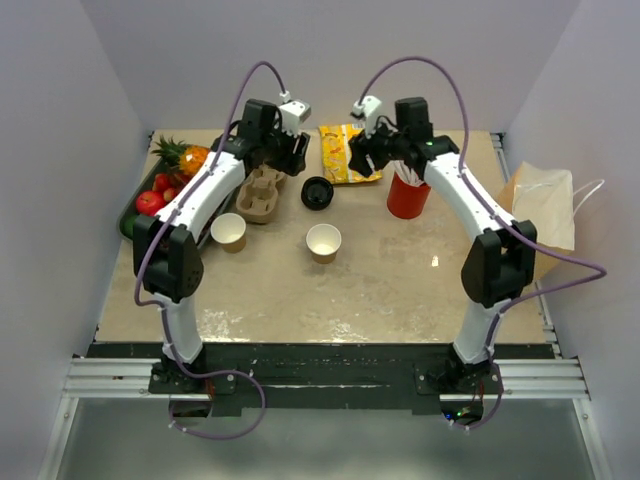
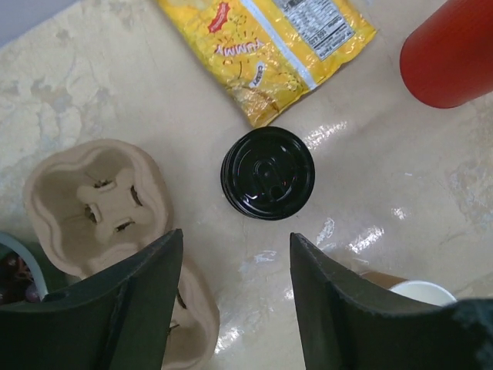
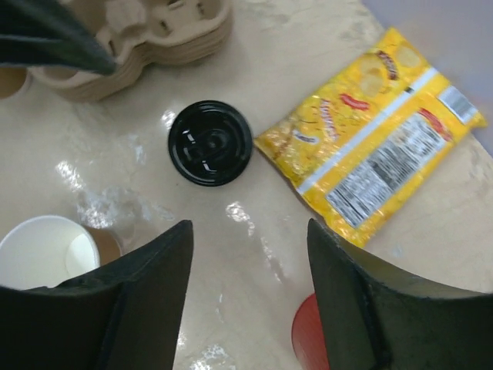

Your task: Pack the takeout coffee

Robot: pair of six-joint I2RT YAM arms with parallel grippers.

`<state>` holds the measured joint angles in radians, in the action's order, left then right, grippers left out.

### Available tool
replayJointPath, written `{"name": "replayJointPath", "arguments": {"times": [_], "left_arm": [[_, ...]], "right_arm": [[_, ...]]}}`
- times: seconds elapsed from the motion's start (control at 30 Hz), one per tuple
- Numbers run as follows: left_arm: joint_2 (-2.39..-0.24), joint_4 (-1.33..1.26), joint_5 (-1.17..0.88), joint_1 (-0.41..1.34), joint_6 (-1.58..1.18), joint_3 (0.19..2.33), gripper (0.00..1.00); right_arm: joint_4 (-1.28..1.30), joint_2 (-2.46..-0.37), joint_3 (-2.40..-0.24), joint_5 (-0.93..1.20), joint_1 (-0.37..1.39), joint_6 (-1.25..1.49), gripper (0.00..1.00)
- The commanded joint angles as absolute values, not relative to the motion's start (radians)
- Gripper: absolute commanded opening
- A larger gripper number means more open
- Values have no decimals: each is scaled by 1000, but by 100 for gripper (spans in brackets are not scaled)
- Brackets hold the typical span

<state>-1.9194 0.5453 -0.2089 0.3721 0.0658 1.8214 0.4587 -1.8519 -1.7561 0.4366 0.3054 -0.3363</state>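
Note:
No lidded cup shows, so the takeout coffee is still without lids. A loose black lid [image 1: 317, 192] [image 2: 268, 173] [image 3: 209, 142] lies flat on the table beside a pulp cup carrier [image 1: 262, 195] [image 2: 92, 200] [image 3: 154, 31]. Two lidless brown paper cups stand nearer the arms, one in the middle [image 1: 323, 243] [image 2: 420, 291] [image 3: 46, 250] and one to the left [image 1: 229, 232]. My left gripper [image 1: 290, 155] [image 2: 235, 235] hovers open just short of the lid, holding nothing. On the lid's other side my right gripper [image 1: 362, 155] [image 3: 249, 225] also hangs open and empty.
A yellow snack bag [image 1: 343, 152] [image 2: 269, 46] [image 3: 377, 146] lies behind the lid. A red cup with straws [image 1: 407, 197] [image 2: 454, 54] stands under the right arm. A fruit tray [image 1: 135, 220] sits at far left, a paper bag [image 1: 545, 205] off the right edge.

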Motion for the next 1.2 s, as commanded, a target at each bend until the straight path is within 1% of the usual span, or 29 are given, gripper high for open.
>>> {"name": "replayJointPath", "arguments": {"times": [0.0,0.07,0.13,0.17,0.27,0.33,0.37,0.43,0.53,0.63,0.73,0.93,1.17], "left_arm": [[-1905,520,-198,302,-34,1871,62],[-1873,525,-248,243,-46,1849,62],[-1826,529,-296,200,-77,1824,62],[-1803,522,-334,160,-84,1780,62],[-1717,514,-356,108,-84,1694,62],[-1671,517,-364,97,-57,1661,62],[-1657,523,-374,92,-48,1642,62],[-1629,526,-380,92,-20,1625,62],[-1602,518,-384,92,-5,1598,62],[-1588,518,-376,92,-6,1585,62],[-1580,523,-368,92,29,1574,62],[-1577,528,-368,92,37,1559,62],[-1591,528,-367,92,43,1563,61]], "right_arm": [[535,-1940,-1874,482,396,-616,61],[616,-2033,-1940,520,399,-662,55],[701,-2087,-2025,534,405,-765,50],[710,-2104,-2037,541,406,-797,49],[707,-2129,-2020,549,417,-929,50],[735,-2157,-2031,549,423,-1011,53],[756,-2172,-2043,548,425,-1040,57],[834,-2207,-2082,545,434,-1132,59],[845,-2207,-2059,526,448,-1216,59],[822,-2200,-2019,512,460,-1276,59],[837,-2220,-2026,508,468,-1322,59],[873,-2264,-2059,511,483,-1396,54],[861,-2289,-2063,500,502,-1416,50]]}}
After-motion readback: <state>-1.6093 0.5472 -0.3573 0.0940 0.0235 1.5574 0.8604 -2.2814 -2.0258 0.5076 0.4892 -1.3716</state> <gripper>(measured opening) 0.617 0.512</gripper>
